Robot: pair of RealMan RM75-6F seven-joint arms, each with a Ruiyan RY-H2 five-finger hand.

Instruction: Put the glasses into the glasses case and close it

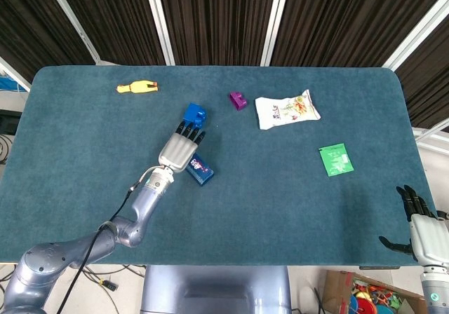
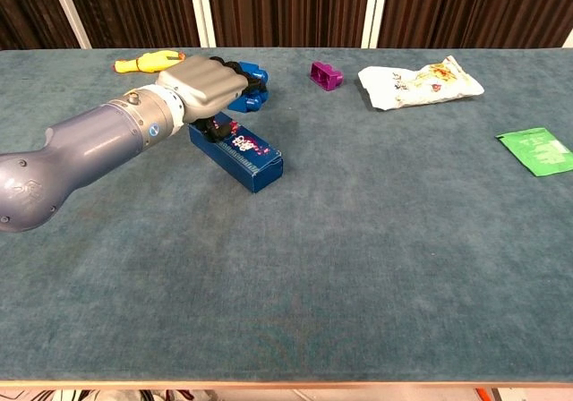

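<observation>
The blue glasses case [image 1: 200, 171] [image 2: 249, 157] lies left of the table's middle, its patterned lid down almost flat on the box. My left hand [image 1: 181, 149] [image 2: 202, 82] lies over the case's far end, fingers stretched out past it and thumb down on the lid. The glasses do not show in either view. My right hand [image 1: 421, 223] hangs off the table's near right corner with its fingers spread and nothing in it; the chest view does not show it.
A blue toy block [image 1: 196, 114] [image 2: 252, 89] sits just beyond my left hand. Further back lie a yellow toy [image 1: 137, 87], a purple block [image 1: 238, 101] and a white snack bag [image 1: 286, 110]. To the right lies a green packet [image 1: 336, 159].
</observation>
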